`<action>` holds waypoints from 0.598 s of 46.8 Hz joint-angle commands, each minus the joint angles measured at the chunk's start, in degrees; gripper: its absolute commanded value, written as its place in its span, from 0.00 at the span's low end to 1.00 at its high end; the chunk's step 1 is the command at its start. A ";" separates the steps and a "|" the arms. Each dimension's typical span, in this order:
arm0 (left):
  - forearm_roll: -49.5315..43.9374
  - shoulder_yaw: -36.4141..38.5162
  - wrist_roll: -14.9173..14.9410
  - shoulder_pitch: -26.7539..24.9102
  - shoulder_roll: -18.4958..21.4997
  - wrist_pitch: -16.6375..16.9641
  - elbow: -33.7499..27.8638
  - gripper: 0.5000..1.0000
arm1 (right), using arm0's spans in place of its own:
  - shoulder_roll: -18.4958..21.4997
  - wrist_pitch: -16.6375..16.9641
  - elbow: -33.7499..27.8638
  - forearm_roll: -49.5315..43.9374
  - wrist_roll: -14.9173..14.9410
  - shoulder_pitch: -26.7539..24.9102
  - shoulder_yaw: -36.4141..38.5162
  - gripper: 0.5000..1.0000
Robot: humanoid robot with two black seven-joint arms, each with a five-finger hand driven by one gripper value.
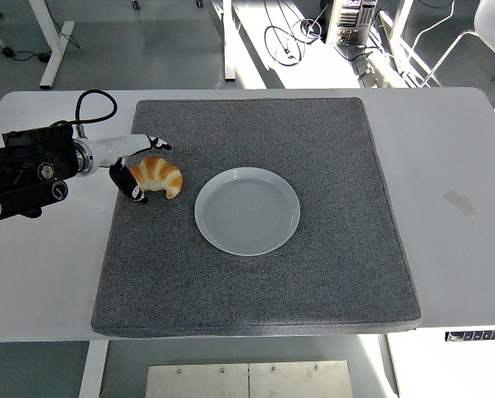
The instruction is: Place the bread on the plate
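White tabletop (446, 149) under a grey mat (313, 274), office floor and cables beyond. Left hand (138, 166) low at the mat's left edge, reaching in from the left, fingers loosely bracketing the bread (157, 176): pale fingers (152, 142) stretched over its far side, dark thumb (131, 184) curled against its near-left end. Touching, by the look of it, but not clearly clamped; no lift visible. Croissant-shaped bread flat on the mat, immediately right of the palm, long axis roughly left to right, curved ends pointing toward the near edge. Plate (247, 211) empty, just to the right of the bread and slightly nearer, a narrow strip of mat between them. Forearm nearly level, wrist angled inward. Right hand out of sight.
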 commanded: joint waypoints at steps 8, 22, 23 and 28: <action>1.40 -0.04 -1.41 0.26 -0.66 1.13 0.53 0.40 | 0.00 0.00 0.02 -0.01 0.00 0.00 0.00 1.00; 1.75 0.05 -2.64 1.14 -0.75 3.41 1.76 0.00 | 0.00 0.00 0.02 0.07 0.00 0.00 0.00 1.00; 1.92 0.05 -2.99 1.14 -0.75 3.50 1.76 0.00 | 0.00 0.00 0.02 -0.01 0.00 0.00 0.00 1.00; 2.01 0.05 -4.14 1.57 -0.75 4.11 1.76 0.00 | 0.00 0.00 0.02 -0.01 0.00 0.00 0.00 1.00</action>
